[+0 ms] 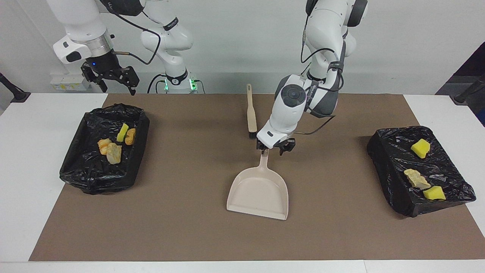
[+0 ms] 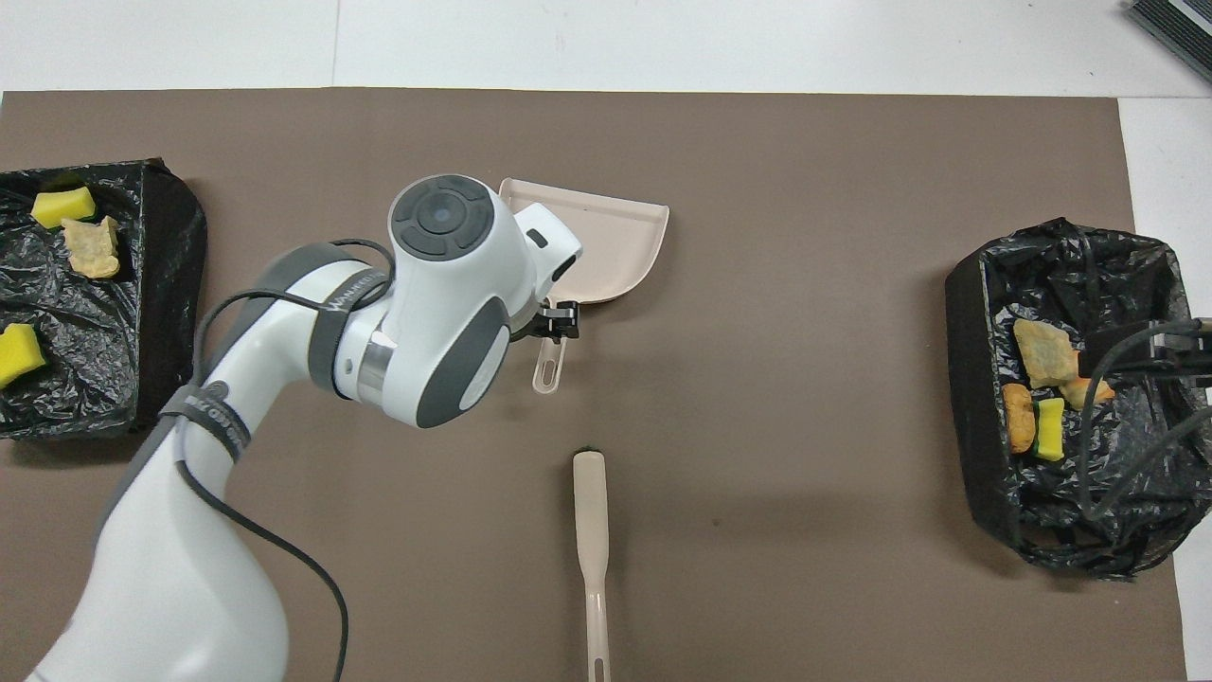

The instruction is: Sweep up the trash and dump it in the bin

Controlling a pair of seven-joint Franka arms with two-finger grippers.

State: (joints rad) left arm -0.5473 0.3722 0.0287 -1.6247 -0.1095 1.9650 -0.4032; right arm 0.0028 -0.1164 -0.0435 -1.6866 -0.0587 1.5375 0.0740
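Beige dustpan [image 1: 258,189] handle sits between my left gripper [image 1: 275,147] fingers, which are opening; my right gripper [image 1: 111,77] waits open over the bin [image 1: 75,159].

Smooth plastic dustpan [image 1: 261,189], crinkly glossy bin liner [image 1: 87,174], matt mat [image 1: 189,212].

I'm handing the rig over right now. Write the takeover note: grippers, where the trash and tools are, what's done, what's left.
Left gripper: down at the handle of the beige plastic dustpan, mid-mat; opening.
Right gripper: waiting, open, above the table edge near the black bag-lined bin at its end.
That bin holds four scraps: yellow-green sponge, three tan-orange pieces.
The black-bagged bin at the left arm's end has three scraps on top: two yellow sponges, one tan piece.
Beige brush lies nearer the robots than the dustpan, untouched.
Dustpan is empty; no loose trash on the brown mat.
Left: confirm remaining steps.
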